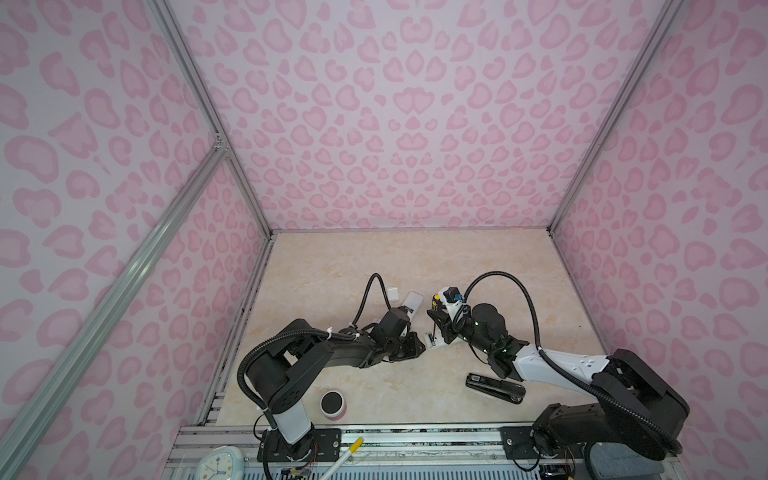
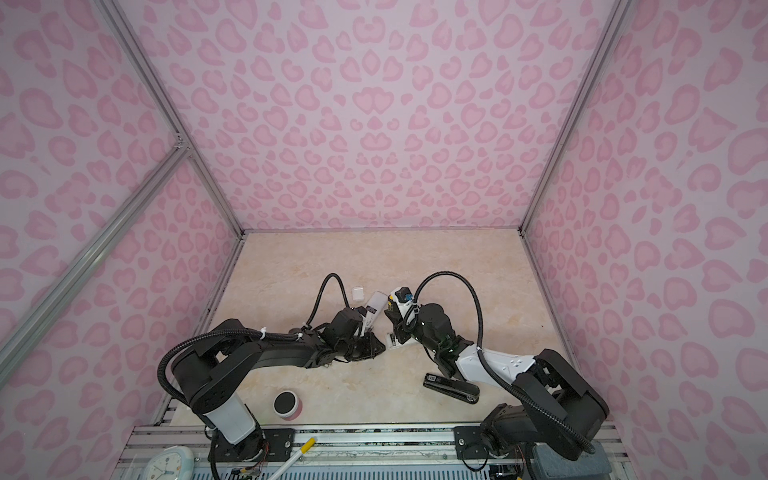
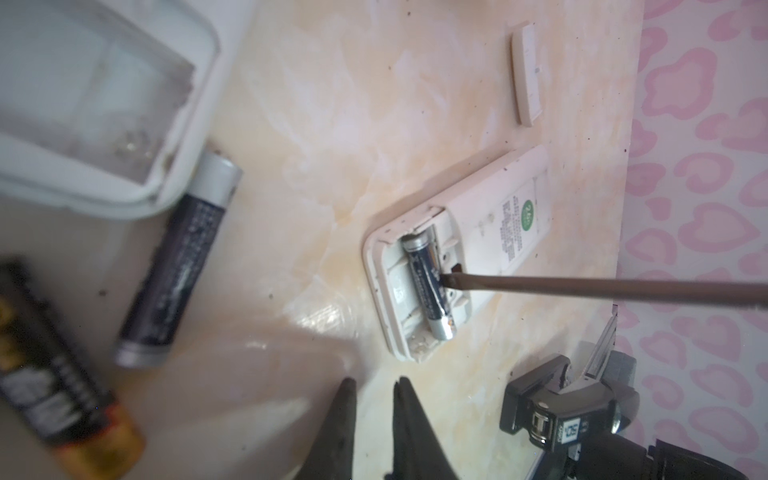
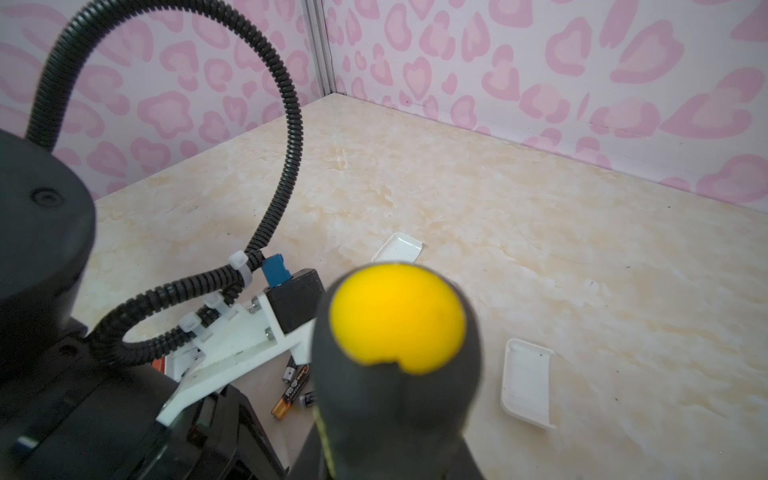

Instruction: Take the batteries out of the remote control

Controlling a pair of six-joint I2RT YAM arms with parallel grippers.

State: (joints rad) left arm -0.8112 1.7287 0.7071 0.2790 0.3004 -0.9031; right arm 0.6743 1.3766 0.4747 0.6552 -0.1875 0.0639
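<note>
- Can [image 1: 332, 402], black top, is standing near-left on the bench [image 1: 415, 257], well apart from the rest.
- Spare cover [image 1: 392, 294] is lying flat toward the back. 2nd remote [image 1: 412, 305] is lying just beside it, w/ its near end running under the L wrist.
- L jaws: fingertips [image 3: 343, 419] are standing slightly spread w/ nothing btw them. They are pointing at the remote's open end and not touching it.
- Loose batts [image 4: 291, 390]: three are lying bunched on the bench below the L wrist cam mount.
- L wrist view is showing two of them, blurred. A dark-silver one [image 3: 178, 257] is lying just beside a white shell [image 3: 197, 104]. A black-gold one [image 3: 62, 374] is lying nearer the cam.
- Can't tell if that shell is the 2nd remote.
- Remote [image 3: 490, 216] is lying back-up mid-bench w/ its bay open.
- Seated batt [image 3: 426, 282] is sitting crosswise in the bay.
- Screwdriver [image 3: 582, 286]: shaft is slanting down into the bay, w/ its tip touching the seated batt's side.
- R jaws are pinching the screwdriver by its black handle. The yellow cap [image 4: 399, 316] is filling much of the R wrist view, so the pads are hardly showing.
- Bay cover [image 4: 528, 382] is lying flat near the remote, on the side away from the loose batts.
- Stapler [image 1: 494, 386] is lying near-right, just in front of the R arm.
</note>
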